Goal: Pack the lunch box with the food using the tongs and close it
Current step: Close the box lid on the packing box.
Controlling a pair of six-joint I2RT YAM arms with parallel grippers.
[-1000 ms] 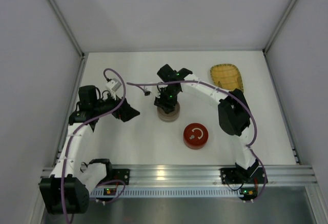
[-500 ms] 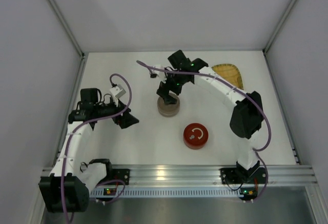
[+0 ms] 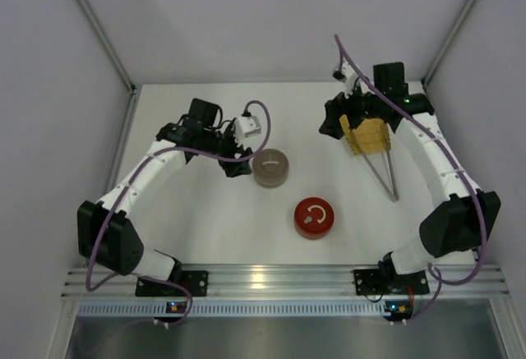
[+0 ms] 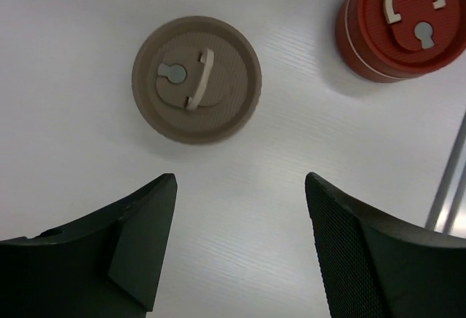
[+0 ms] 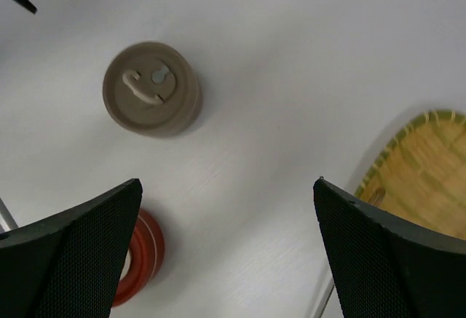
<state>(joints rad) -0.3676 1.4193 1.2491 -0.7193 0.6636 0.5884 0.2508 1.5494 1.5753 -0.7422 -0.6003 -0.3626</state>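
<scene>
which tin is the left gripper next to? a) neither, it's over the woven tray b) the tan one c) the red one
b: in the top view the left gripper sits right beside the tan tin, with the red tin farther off.

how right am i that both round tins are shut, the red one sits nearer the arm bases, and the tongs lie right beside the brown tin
One thing is off: the tongs are not beside the brown tin. The top external view shows them far off to its right, their open ends at the yellow woven tray. The rest holds: both tins are shut and the red tin is the nearer one.
</scene>
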